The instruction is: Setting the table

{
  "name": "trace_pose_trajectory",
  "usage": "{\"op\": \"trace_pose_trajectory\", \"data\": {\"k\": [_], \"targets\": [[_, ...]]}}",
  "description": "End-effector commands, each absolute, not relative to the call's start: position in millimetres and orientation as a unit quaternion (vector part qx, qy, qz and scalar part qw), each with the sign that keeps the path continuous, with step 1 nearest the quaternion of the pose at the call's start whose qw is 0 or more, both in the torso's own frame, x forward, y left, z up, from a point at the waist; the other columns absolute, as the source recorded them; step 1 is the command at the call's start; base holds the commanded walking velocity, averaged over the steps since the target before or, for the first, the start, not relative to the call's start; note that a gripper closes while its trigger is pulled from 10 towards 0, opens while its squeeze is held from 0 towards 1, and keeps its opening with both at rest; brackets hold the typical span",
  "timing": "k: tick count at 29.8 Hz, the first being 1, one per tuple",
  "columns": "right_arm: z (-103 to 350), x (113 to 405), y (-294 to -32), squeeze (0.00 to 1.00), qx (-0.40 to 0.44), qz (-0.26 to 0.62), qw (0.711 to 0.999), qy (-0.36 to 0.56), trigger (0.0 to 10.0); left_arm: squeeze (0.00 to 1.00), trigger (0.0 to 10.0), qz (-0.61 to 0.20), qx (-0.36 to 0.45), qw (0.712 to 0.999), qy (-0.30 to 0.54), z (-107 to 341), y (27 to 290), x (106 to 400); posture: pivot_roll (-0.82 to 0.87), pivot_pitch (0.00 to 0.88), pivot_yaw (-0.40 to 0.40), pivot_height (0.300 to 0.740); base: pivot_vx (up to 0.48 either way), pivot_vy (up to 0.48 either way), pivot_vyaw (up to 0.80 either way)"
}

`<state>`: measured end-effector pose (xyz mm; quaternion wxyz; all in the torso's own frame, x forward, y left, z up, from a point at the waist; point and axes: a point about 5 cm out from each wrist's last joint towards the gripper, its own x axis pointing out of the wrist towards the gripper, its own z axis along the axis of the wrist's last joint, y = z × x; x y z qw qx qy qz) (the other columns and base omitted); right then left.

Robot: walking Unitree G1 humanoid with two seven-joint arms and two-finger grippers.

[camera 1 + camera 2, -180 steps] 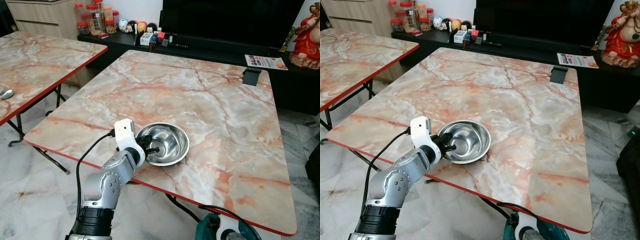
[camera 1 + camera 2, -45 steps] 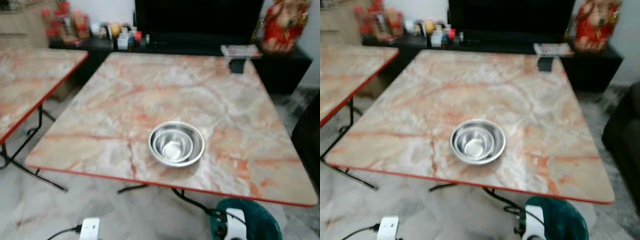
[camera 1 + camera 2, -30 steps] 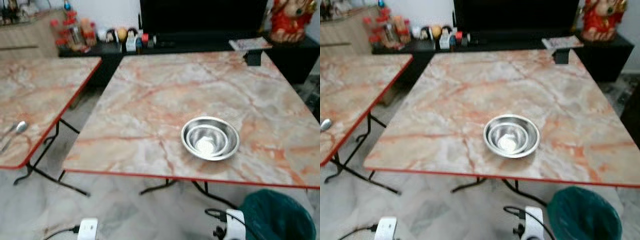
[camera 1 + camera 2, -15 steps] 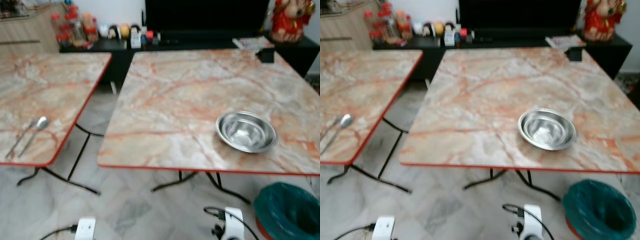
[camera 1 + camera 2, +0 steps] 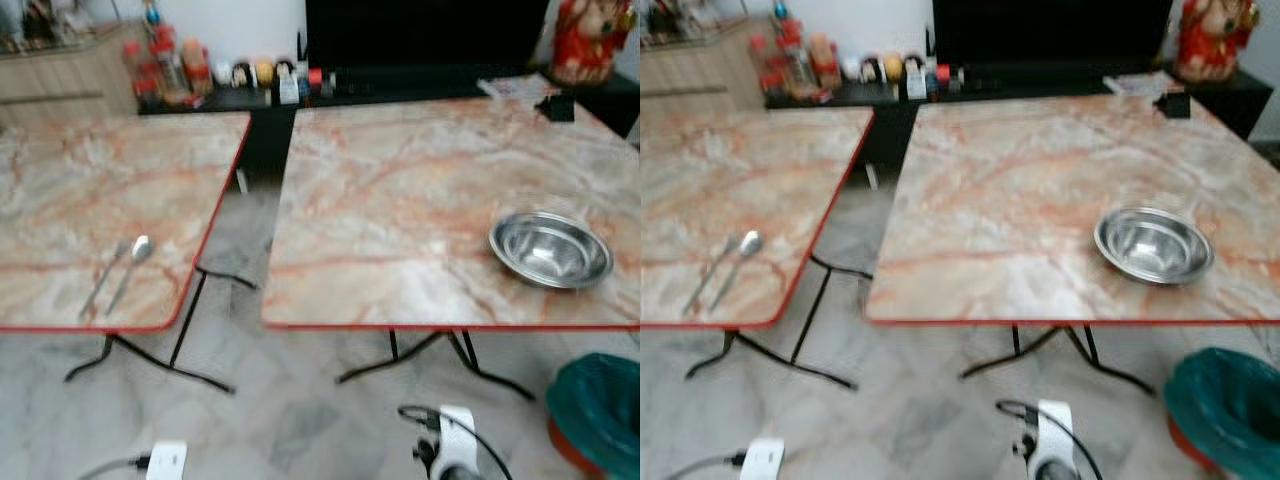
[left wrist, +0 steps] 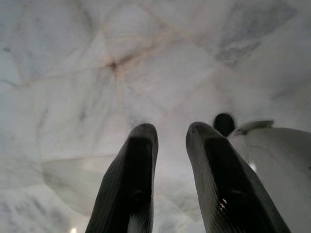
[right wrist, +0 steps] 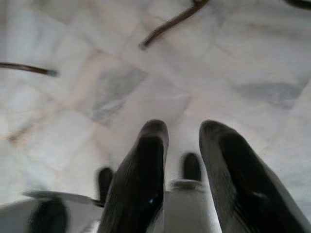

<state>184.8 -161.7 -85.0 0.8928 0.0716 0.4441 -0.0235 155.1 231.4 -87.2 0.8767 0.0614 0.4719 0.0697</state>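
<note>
Bowl (image 5: 550, 249) on table (image 5: 400, 200), well apart from left tool (image 6: 170, 145).

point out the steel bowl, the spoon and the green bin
steel bowl (image 5: 551, 249), left eye view, inner bottom of the bowl
spoon (image 5: 141, 247), left eye view, the spoon's head
green bin (image 5: 1228, 405), right eye view, the dark liner inside the rim

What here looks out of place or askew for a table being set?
The steel bowl sits alone on the right table, while the spoon and another utensil beside it lie angled on the separate left table. Nothing looks spilled or damaged. Both grippers hang over the floor, holding nothing.
</note>
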Motion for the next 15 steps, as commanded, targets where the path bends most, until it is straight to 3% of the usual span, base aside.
{"op": "trace_pose_trajectory", "data": {"k": [1, 15], "targets": [[-83.6, 186.9, -165.2, 0.00, 0.068, -0.030, 0.896, 0.439, 10.0, 0.00, 10.0, 0.060, 0.069, 0.876, 0.473, -86.5, 230.4, 158.0, 0.03, 0.000, 0.072, 0.740, 0.000, 0.409, 0.00], [-84.4, 184.8, -166.2, 0.00, 0.071, -0.032, 0.895, 0.438, 10.0, 0.00, 10.0, 0.051, 0.078, 0.876, 0.474, -85.7, 231.8, 159.1, 0.03, 0.000, 0.077, 0.740, 0.000, 0.411, 0.00]]}}
